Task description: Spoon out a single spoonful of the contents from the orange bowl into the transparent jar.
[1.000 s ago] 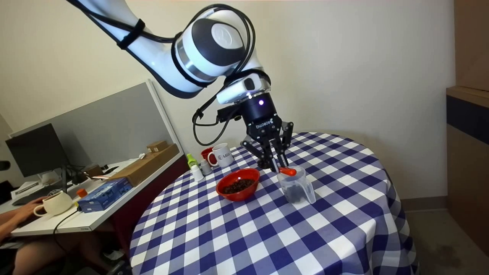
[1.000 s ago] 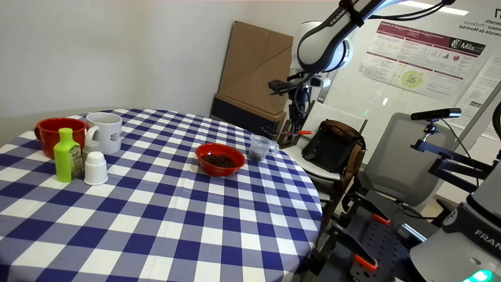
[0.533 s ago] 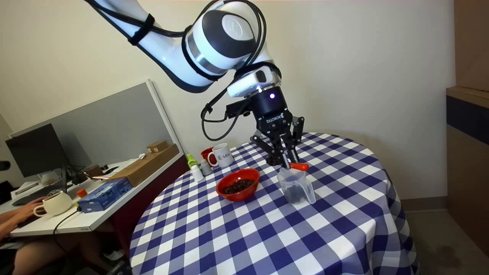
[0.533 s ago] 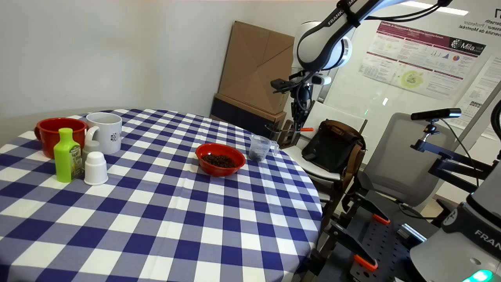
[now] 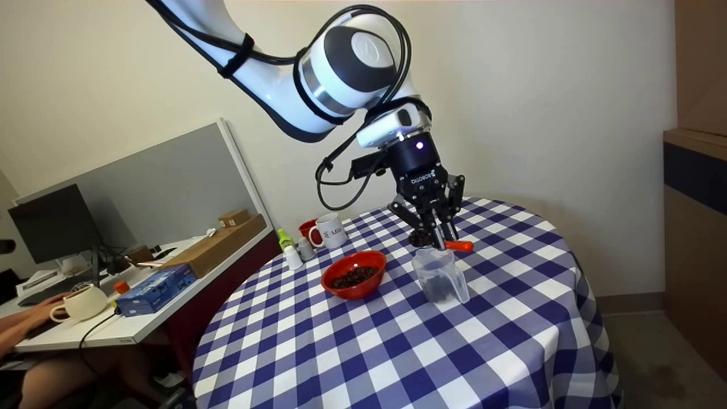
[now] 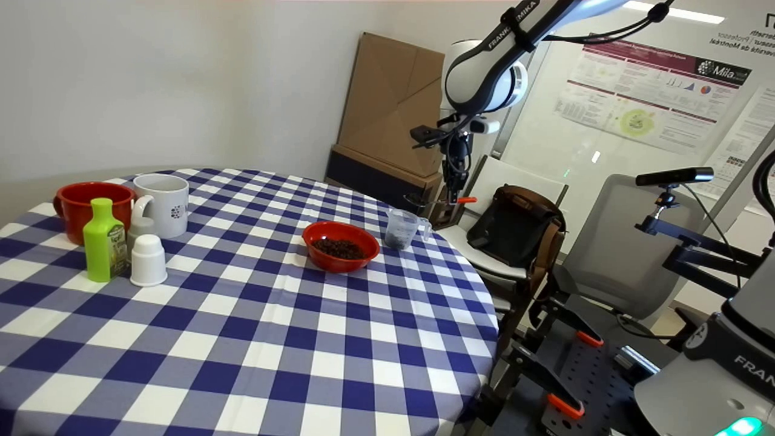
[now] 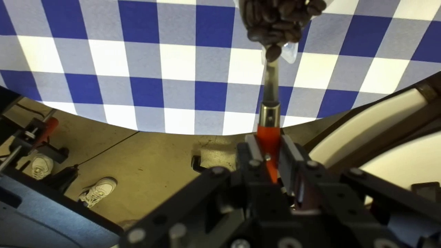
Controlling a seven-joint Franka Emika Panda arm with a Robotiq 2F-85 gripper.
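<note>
The gripper is shut on the orange handle of the spoon. In the wrist view the spoon handle sits between the fingers and the spoon points forward, its head heaped with dark beans. The transparent jar stands upright on the table, just below the gripper; it also shows in an exterior view. In the wrist view the heaped head hides most of the jar; a clear part shows beside it. The orange bowl, holding dark beans, stands beside the jar in both exterior views.
A white mug, a red mug, a green bottle and a white shaker stand together away from the bowl. The jar stands near the edge of the round table; a chair with a bag is beyond.
The gripper has moved sideways with the spoon, to the right across the jar in an exterior view. It keeps its hold. Bowl and jar have not moved.
</note>
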